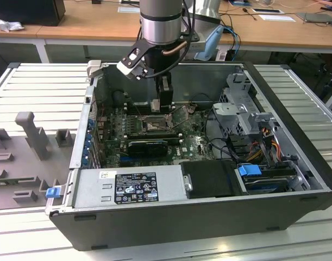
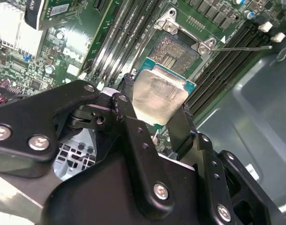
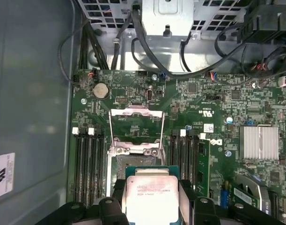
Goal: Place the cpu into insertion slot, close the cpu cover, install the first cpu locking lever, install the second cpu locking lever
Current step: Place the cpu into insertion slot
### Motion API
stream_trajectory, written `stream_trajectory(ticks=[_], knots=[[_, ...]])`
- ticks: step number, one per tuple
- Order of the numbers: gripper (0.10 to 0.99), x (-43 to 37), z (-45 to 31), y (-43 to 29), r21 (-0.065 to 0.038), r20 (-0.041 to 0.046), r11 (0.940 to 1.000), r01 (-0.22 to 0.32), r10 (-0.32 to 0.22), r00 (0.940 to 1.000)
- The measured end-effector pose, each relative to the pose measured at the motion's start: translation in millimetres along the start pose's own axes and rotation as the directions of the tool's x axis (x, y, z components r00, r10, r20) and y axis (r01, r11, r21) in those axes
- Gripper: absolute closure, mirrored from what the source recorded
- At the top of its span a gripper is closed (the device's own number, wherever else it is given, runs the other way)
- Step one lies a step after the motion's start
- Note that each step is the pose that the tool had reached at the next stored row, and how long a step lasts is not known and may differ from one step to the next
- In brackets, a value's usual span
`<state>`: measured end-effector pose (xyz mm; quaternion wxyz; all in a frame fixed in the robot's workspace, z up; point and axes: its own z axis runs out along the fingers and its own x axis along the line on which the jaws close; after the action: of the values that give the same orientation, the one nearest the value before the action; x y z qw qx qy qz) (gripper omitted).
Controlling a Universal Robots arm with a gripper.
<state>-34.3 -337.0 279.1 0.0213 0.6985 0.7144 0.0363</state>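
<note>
the gripper [image 2: 154,108] is clamped on the cpu [image 2: 161,93] by two opposite edges, holding it clear of the open socket [image 3: 133,161] just beyond. the cpu cover [image 3: 135,111] stands swung up past the socket. in the exterior view the gripper hangs at the socket's 12 o'clock.

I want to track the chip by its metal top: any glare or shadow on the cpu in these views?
In the second wrist view the cpu glares pale on its metal top; in the first wrist view the cpu is evenly lit, without glare; in the exterior view the gripper hangs over a dim motherboard.
</note>
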Motion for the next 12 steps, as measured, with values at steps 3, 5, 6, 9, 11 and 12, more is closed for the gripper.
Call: stream_trajectory(ticks=[3,5,6,9,11,12], knots=[[0.553,-0.2,9.0,-0.9,0.0,0.0015,1.0,0.0,0.0,1.0],[0.553,-0.1,13.8,-1.6,0.0,0.0015,1.0,0.0,0.0,1.0],[0.553,0.3,15.8,-1.8,0.0,0.0015,1.0,0.0,0.0,1.0],[0.553,3.3,26.1,-4.9,0.0,0.0016,1.0,0.0,0.0,1.0],[0.553,4.0,29.3,-7.3,0.0,0.0016,1.0,0.0,0.0,1.0],[0.553,5.1,32.8,-8.2,0.0,0.0014,1.0,0.0,0.0,1.0]])
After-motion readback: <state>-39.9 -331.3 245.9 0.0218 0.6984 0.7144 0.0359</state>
